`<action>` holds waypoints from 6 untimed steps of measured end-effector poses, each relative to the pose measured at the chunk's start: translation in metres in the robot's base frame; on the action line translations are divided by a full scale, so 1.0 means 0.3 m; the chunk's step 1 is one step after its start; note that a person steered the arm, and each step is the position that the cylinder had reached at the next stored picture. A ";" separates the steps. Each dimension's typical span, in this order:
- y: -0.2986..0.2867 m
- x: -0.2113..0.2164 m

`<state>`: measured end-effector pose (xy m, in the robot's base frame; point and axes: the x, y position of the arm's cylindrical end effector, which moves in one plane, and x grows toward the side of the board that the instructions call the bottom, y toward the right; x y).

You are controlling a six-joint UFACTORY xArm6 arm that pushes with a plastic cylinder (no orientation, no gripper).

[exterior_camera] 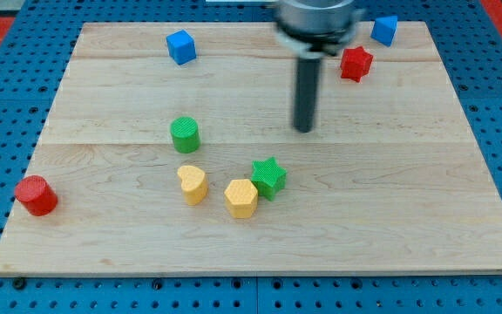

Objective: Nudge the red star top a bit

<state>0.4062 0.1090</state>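
Note:
The red star (356,64) lies near the view's top right on the wooden board (408,209). My tip (304,130) is at the end of the dark rod, below and to the left of the red star, well apart from it. The tip touches no block. The green star (268,177) lies below the tip, a little to its left.
A blue triangular block sits above and right of the red star. A blue cube (180,47) is at the top left. A green cylinder (185,134), a yellow heart (192,184) and a yellow hexagon (241,198) sit mid-board. A red cylinder (36,195) is at the left edge.

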 end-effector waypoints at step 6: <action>0.060 -0.154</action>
